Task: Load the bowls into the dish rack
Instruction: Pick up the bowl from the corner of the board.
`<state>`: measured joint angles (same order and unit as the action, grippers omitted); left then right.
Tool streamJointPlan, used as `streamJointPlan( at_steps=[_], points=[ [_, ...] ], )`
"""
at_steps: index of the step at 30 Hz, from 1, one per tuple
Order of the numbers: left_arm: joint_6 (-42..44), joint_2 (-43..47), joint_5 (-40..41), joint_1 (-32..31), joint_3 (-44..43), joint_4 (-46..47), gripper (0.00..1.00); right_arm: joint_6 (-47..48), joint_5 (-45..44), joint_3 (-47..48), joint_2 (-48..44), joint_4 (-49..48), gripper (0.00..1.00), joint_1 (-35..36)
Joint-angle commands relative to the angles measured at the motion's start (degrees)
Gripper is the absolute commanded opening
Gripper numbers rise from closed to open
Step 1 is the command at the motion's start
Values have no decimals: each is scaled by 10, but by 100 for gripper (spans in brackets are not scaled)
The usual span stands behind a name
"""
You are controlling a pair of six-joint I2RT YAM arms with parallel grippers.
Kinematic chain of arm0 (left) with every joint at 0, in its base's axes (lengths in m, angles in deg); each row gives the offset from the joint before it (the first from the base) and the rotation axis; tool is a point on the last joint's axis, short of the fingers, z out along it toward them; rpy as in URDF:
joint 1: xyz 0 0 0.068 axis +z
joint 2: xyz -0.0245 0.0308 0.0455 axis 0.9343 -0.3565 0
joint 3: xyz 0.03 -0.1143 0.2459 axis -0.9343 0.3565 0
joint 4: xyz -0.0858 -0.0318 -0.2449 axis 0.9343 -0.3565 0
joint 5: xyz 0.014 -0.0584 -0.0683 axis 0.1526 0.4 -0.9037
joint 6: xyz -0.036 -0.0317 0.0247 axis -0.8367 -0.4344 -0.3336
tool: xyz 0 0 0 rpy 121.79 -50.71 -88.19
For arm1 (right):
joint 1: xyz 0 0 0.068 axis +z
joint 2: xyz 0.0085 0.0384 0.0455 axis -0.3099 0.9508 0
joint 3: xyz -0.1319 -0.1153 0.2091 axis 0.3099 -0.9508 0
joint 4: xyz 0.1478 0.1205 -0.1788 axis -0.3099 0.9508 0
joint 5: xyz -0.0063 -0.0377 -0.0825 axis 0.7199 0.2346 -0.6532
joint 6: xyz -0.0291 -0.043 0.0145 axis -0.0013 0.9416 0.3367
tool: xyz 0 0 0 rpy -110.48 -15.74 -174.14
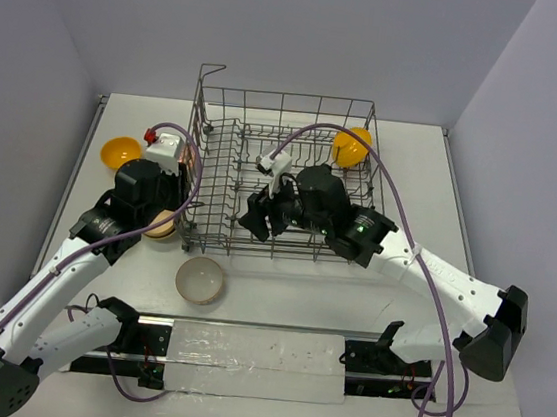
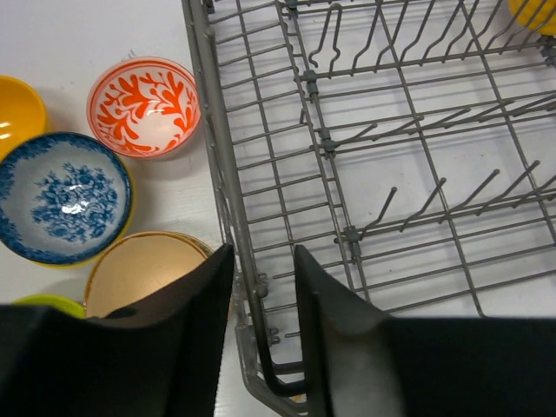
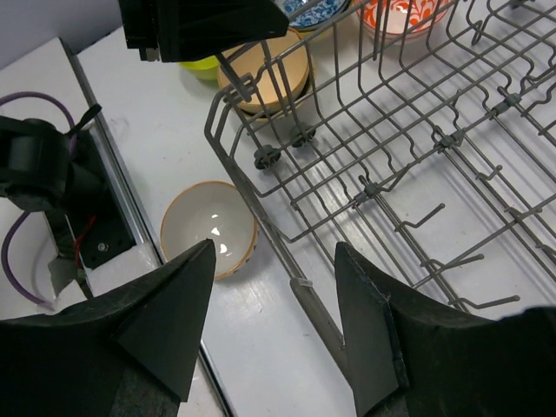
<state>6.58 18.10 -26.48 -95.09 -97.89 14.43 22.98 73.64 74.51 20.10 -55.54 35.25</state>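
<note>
Both claws at the dish rack [image 1: 224,177], lower-left corner — one bowl loaded.
Left gripper [image 2: 263,252], jaws slightly parted, straddles the rim wire; right gripper [image 3: 274,248] gapes empty. Orange-yellow bowl [image 1: 351,144] sits inside, upper right — white bowl [image 1: 200,281] and tan bowl [image 2: 143,269] lie outside.

Left arm [image 1: 47,293] reaches from its base up to the dish rack [image 2: 211,130]'s near-left corner, wrist pitched down. Left gripper [image 2: 265,261] straddles the rack's left rim: one finger outside, one inside, a narrow gap between them, not clamped on the wire. Right arm [image 1: 432,276] comes in from the right, its forearm crossing the rack's near-right corner and its wrist over the rack's middle. Right gripper [image 3: 274,246] hangs above the rack's near-left edge, jaws wide apart, holding nothing.
</note>
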Motion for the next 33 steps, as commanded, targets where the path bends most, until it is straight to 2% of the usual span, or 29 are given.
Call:
streamJointPlan(
  at_steps=[1,5,11,29,33],
  points=[
    [-3,-1,-9,-6,3,-3,41,11,-32,-5,-18,-3,64,14],
    [-2,5,-5,-6,1,6,53,5,-36,-15,-20,-5,65,15],
    [0,7,5,-6,-11,7,61,4,-47,-24,-18,-3,65,15],
    [-7,40,13,-6,-92,-27,66,3,-41,-50,-41,-25,66,20],
    [-12,54,45,-6,-106,-37,66,9,-37,-51,-52,-25,66,34]
  ],
)
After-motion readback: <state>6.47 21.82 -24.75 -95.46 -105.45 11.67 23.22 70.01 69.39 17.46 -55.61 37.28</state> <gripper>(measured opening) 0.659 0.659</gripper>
